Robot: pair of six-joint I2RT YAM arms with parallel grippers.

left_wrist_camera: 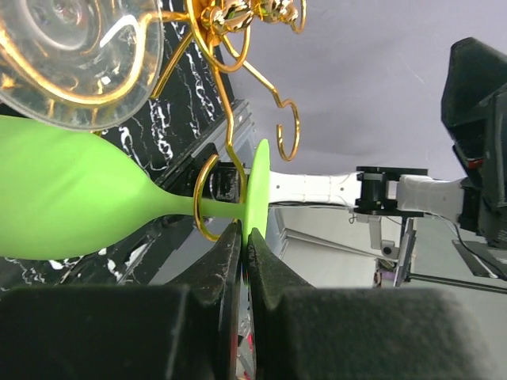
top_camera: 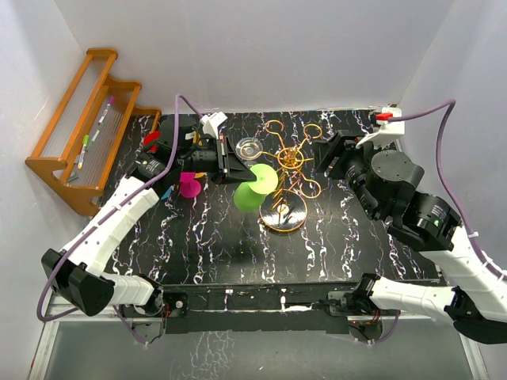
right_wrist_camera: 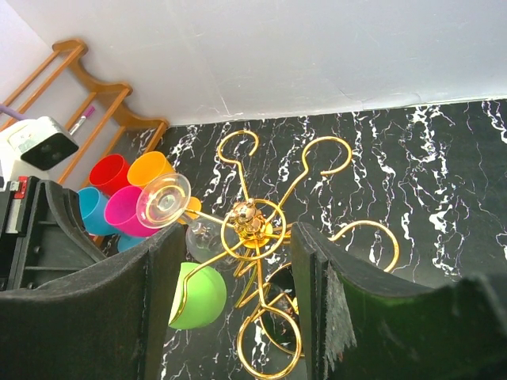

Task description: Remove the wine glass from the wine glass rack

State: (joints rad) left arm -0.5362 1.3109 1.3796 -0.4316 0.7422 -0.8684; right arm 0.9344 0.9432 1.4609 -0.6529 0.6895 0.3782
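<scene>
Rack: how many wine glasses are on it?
2. A green glass in a loop on the rack's left, its foot pinched by the left fingers; a clear glass in the loop behind it. The arm may hide more.

Orange wooden shelf, coloured cups, black marbled tabletop

2 white-and-black arms, purple cables

- wine glass: solid lime green, at the tips of left claw
- left claw fingers: black
- wine glass rack: shiny gold, above that claw
- second glass: clear, up-left of it
- table: black, white marble veins
- cups: red, orange, blue, magenta, left of right claw
- shelf: orange wood
</scene>
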